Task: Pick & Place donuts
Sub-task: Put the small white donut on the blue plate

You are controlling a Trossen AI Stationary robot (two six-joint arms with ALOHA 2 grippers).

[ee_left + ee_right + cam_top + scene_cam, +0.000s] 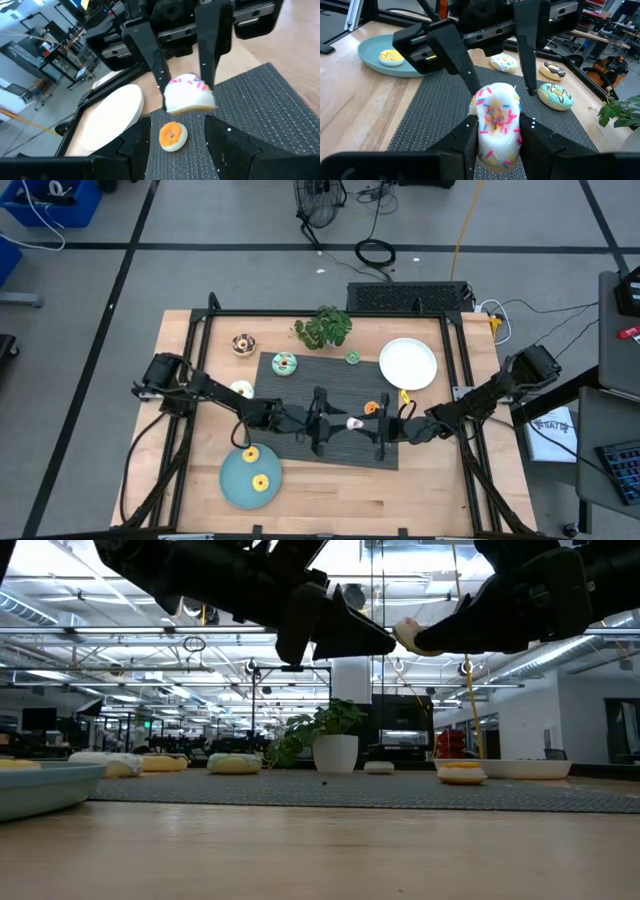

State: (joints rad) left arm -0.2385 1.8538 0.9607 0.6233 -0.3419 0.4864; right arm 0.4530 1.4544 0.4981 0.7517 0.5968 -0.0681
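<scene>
white sprinkled donut [189,94], orange donut [173,136], white plate [111,117]

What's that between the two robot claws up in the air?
A white sprinkled donut, gripped by the right gripper, facing the left gripper. The right wrist view shows it best.

Two donuts [255,468] sit on the near-left plate [232,482], another donut [284,364] lies on the mat [300,380] (back left part), the plant [322,327] stands behind it, and the second plate [408,364] rests on the desk [420,490] back right.
</scene>
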